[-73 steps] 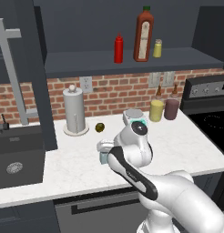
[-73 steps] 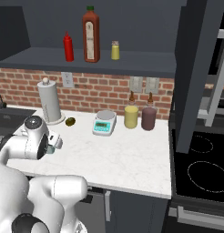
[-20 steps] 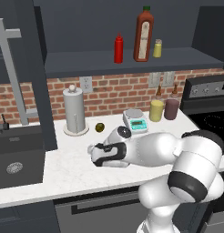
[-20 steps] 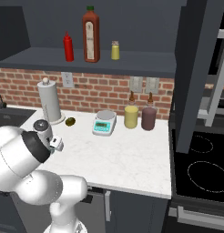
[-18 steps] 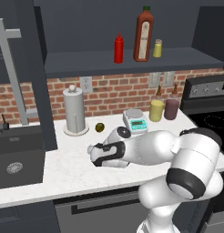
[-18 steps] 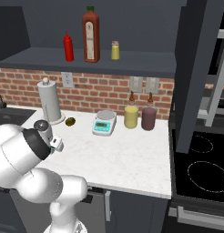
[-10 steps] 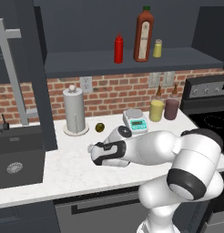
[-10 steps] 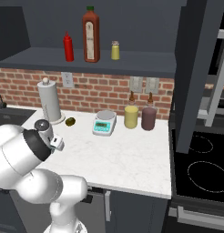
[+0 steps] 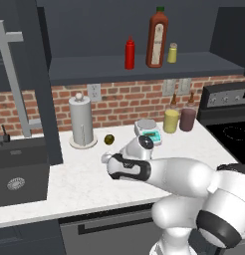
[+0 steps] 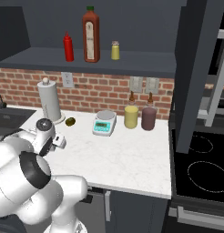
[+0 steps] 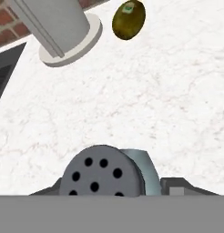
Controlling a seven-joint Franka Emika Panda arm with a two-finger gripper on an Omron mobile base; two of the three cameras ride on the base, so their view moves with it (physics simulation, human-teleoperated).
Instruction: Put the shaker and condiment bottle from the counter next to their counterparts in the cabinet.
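The white arm's two-finger gripper (image 11: 113, 184) hung low over the white marble-look counter (image 9: 69, 184), and the squat pale blue-grey translucent shaker with its dark grey perforated cap (image 11: 101, 175) sat right between the dark finger tips at the bottom of the hand view, its cap turned toward the camera; the fingers flanked it closely, but whether they were clamped on it could not be told. In the left base view the hand lay near the counter's middle, in front of the white paper-towel roll on its round stand (image 9: 81, 122) and the small olive-brown round fruit (image 9: 109, 139). Up on the shelf of the dark slate-grey open cabinet (image 9: 94, 68) the small bright red squeeze bottle (image 9: 129, 53) stood just left of the tall brown-red sauce bottle with a green cap (image 9: 157, 38) and the small yellow shaker (image 9: 172, 53). A small digital scale (image 10: 104, 123), a yellow jar (image 10: 130, 116) and a dark maroon jar (image 10: 149, 119) stood against the red brick wall.
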